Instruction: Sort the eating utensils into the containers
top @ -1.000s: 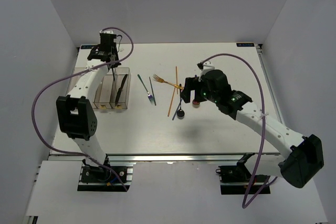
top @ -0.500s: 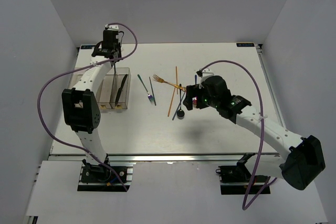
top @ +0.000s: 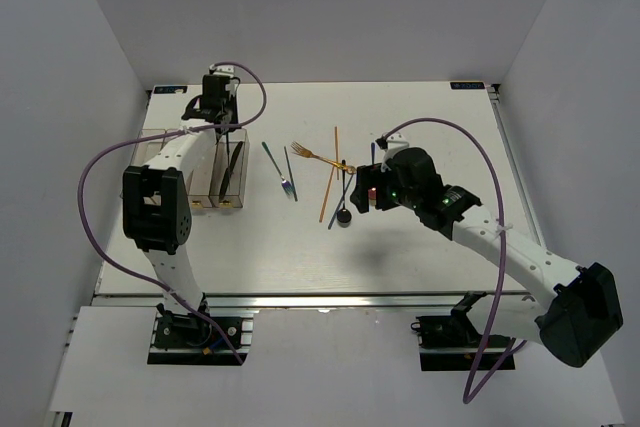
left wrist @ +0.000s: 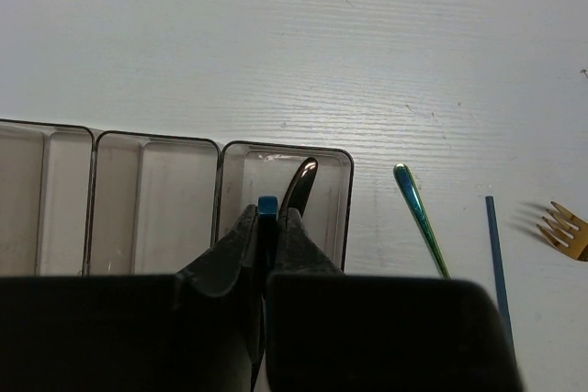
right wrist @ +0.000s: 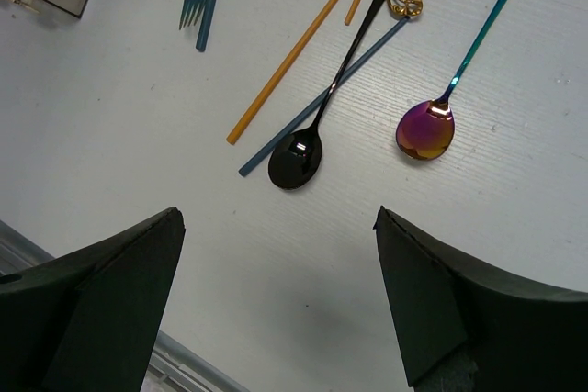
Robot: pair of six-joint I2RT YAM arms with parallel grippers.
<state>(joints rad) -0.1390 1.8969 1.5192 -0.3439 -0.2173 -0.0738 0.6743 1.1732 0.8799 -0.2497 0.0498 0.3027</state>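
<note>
The left gripper (left wrist: 267, 219) has its black fingers pinched together on a slim blue utensil (left wrist: 267, 203). Only the squared tip shows, so I cannot tell its kind. It hangs over the rightmost of the containers (left wrist: 156, 199), a row of clear, smoky plastic bins with rounded corners. A glossy black utensil (left wrist: 299, 185) with a rounded end lies in that compartment, just beside the blue tip. To the right of the bins, a teal handle (left wrist: 418, 213) with a metallic sheen and a gold fork (left wrist: 568, 229) lie on the white, faintly grained surface (left wrist: 276, 52).

The right gripper (right wrist: 276, 314) has its broad matte fingers spread wide apart, holding nothing. It hovers above a loose cluster of utensils. A mirror-black spoon (right wrist: 296, 161) has its thin stem crossing a dark blue stick (right wrist: 322, 103). A straight orange stick (right wrist: 289, 60) lies alongside. Near them, apart, is a rainbow spoon (right wrist: 425, 128) with a purple-gold bowl and a blue-teal stem.
</note>
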